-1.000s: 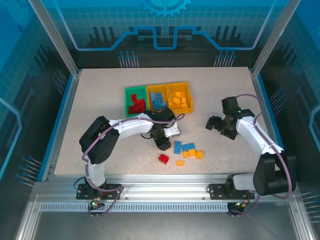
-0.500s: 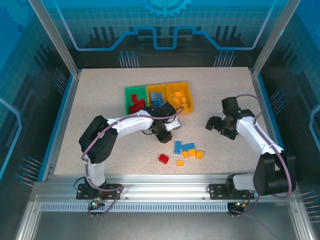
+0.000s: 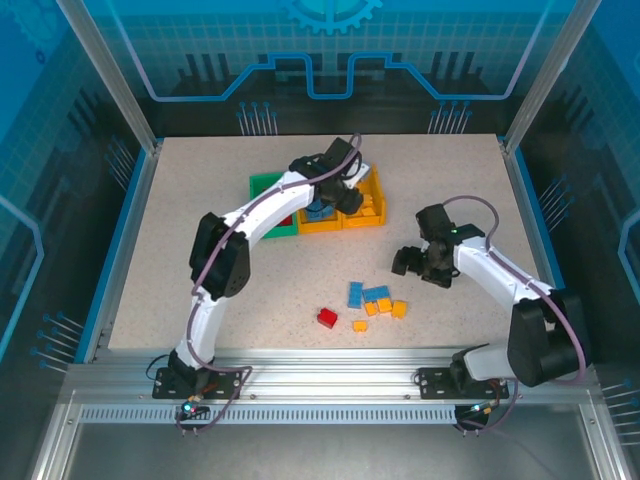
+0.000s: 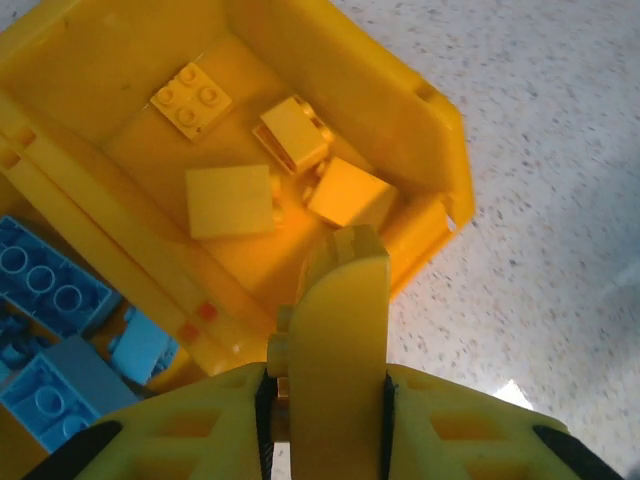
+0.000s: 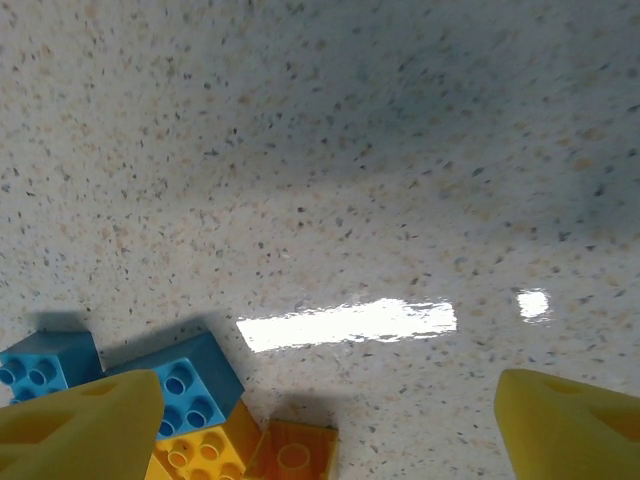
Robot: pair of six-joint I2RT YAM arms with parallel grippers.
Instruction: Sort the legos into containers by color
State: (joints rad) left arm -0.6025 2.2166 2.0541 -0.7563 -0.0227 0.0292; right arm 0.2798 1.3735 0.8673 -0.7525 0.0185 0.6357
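Left end effector (image 4: 326,398) clamped on yellow brick (image 4: 335,290) above yellow bin (image 4: 330,60) holding four bricks (image 4: 230,200); right end effector (image 5: 325,425) apart.

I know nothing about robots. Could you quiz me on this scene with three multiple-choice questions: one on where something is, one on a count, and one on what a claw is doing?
1. Where is the left claw?
A. Inside the green bin
B. Above the right-end yellow bin
C. Parked beside its own base

2. How many red bricks lie loose on the table?
A. None
B. One
C. Four

3. What state is the right claw in?
A. Shut on a blue brick
B. Shut, empty
C. Open, empty

Answers:
1 B: the left wrist view looks down into that bin, with a yellow brick pinched in the claw above its edge.
2 B: a single red brick lies on the table in the top view.
3 C: its fingers stand wide apart with nothing between them.
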